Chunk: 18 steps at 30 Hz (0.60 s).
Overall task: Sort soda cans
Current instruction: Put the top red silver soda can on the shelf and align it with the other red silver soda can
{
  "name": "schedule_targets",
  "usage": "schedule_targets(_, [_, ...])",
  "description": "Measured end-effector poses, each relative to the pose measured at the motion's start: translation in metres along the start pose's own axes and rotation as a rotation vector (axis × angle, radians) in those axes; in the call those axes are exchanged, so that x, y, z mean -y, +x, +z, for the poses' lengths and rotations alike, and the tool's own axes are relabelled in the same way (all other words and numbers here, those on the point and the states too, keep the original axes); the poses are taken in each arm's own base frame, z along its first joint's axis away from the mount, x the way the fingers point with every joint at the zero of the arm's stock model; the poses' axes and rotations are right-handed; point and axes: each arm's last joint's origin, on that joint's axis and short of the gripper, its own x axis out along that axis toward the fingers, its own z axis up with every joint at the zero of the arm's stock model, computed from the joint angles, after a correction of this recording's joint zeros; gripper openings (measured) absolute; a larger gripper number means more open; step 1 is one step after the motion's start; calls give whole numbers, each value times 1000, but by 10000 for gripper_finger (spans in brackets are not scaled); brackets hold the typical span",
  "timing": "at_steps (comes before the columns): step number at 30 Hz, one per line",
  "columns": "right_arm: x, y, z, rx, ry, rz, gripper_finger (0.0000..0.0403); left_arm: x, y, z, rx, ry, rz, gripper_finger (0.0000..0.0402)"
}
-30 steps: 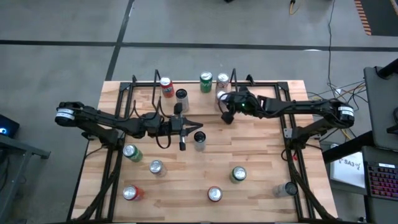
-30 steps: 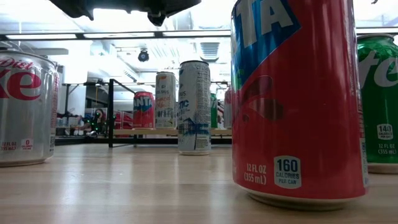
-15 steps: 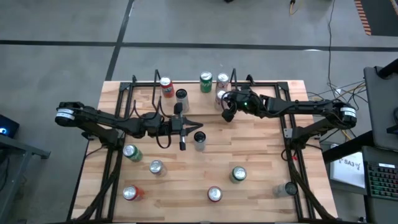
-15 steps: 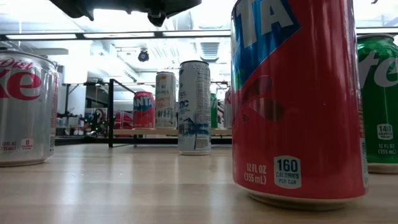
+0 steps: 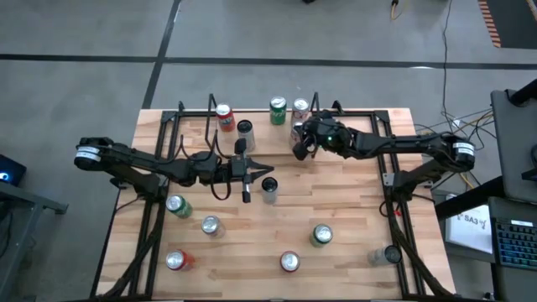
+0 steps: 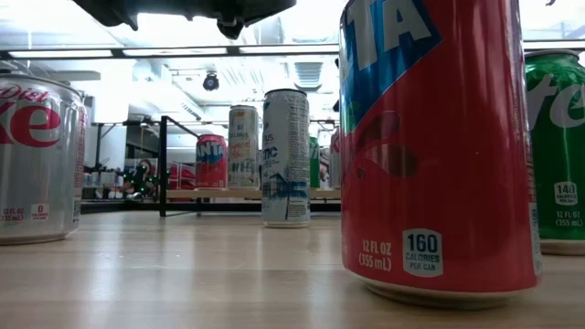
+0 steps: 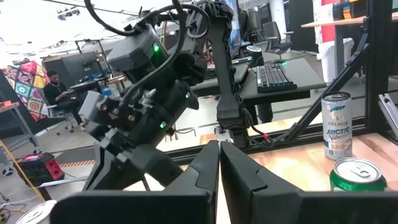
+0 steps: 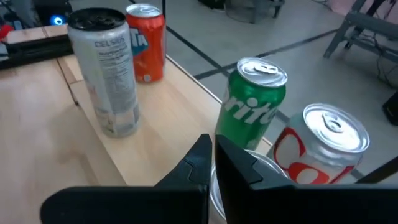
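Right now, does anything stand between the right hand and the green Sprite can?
Yes. A silver-topped can sits just under the right hand, partly between it and the green Sprite can. Nothing else visible blocks the way.

Low view: big red can is cut off at the top edge, so only the letters "TA" of its brand show. Silver Diet can is cut by the left edge, green can by the right. Arm parts at the top are cropped, can't tell which arm.

Right wrist view: a silver can top sits mostly hidden behind the right gripper fingers, label unseen.

Left wrist view: green can is partly hidden behind the gripper, brand unseen. The person far back is too small for detail.

High view: can labels are too small to read, and the silver can at the near right edge is blurred.
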Motion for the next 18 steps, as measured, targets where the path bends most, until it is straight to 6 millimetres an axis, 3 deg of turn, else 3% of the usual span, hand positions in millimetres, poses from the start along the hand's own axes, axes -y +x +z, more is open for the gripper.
schedule_targets(6, [-3,11,-9,-35,4,-5,11,0,0,0,0,0,0,0])
schedule_targets(18, [-3,9,-16,-113,18,-4,11,0,0,0,0,3,0,0])
